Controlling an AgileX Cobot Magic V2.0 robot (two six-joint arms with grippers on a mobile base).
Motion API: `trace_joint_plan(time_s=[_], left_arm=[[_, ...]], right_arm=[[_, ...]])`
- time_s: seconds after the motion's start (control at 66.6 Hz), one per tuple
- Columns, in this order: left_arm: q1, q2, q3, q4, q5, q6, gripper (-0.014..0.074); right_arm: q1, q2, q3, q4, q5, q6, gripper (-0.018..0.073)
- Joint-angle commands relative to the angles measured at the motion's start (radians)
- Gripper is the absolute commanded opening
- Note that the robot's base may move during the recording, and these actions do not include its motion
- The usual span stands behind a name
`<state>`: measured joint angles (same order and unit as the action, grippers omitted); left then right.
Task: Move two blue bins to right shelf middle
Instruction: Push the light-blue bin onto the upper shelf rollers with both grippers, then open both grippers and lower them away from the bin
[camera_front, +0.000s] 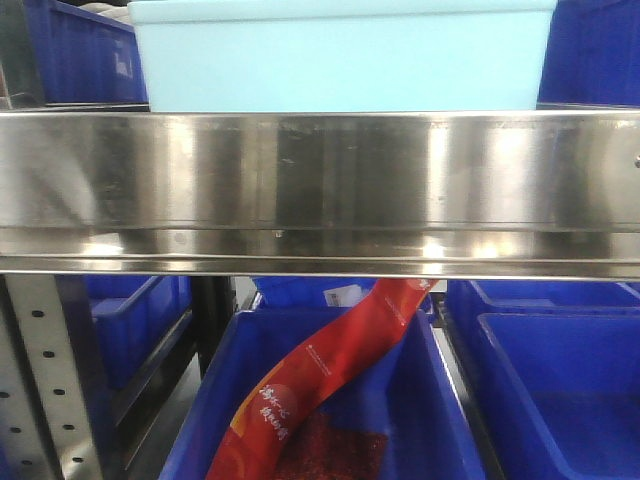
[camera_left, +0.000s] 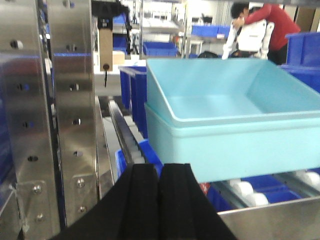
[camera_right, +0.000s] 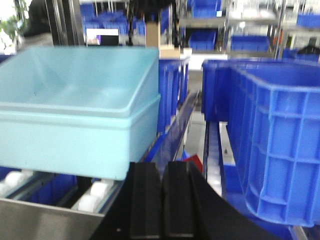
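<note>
Two pale blue bins (camera_left: 235, 135), one nested inside the other, rest on white rollers (camera_left: 245, 190) of a steel shelf. In the front view their wall (camera_front: 340, 55) shows just above the shelf's steel front beam (camera_front: 320, 185). My left gripper (camera_left: 160, 170) is shut with nothing in it, just in front of the stack's near left corner. In the right wrist view my right gripper (camera_right: 162, 167) is also shut and holds nothing, and the bins (camera_right: 75, 115) lie to its upper left. Neither gripper touches the bins.
Dark blue crates (camera_right: 270, 140) stand to the right of the stack. Perforated steel uprights (camera_left: 50, 100) rise at the left. On the level below, a dark blue bin (camera_front: 440, 400) holds a red bag (camera_front: 320, 390). A person in red (camera_left: 265, 25) stands far behind.
</note>
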<state>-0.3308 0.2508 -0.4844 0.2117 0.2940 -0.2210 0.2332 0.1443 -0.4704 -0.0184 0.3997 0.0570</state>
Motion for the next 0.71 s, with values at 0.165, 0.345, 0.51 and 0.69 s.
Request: trace_joint_plan(time_s=[0.165, 0.345, 0.51, 0.69], left_arm=[[-0.001, -0.010, 0.000, 0.001, -0.028, -0.007, -0.0111], [-0.001, -0.010, 0.000, 0.001, -0.028, -0.007, -0.0111], [-0.001, -0.010, 0.000, 0.001, -0.028, -0.007, -0.0111], [0.004, -0.013, 0.011, -0.001, -0.028, 0.007, -0.0111]], right_arm=[[-0.004, -0.015, 0.001, -0.012, -0.020, -0.006, -0.0162], [-0.004, -0.015, 0.001, -0.012, -0.020, -0.006, -0.0162], [-0.004, -0.015, 0.001, -0.012, -0.020, -0.006, -0.0162], [-0.004, -0.015, 0.001, -0.012, -0.020, -0.006, -0.0162]])
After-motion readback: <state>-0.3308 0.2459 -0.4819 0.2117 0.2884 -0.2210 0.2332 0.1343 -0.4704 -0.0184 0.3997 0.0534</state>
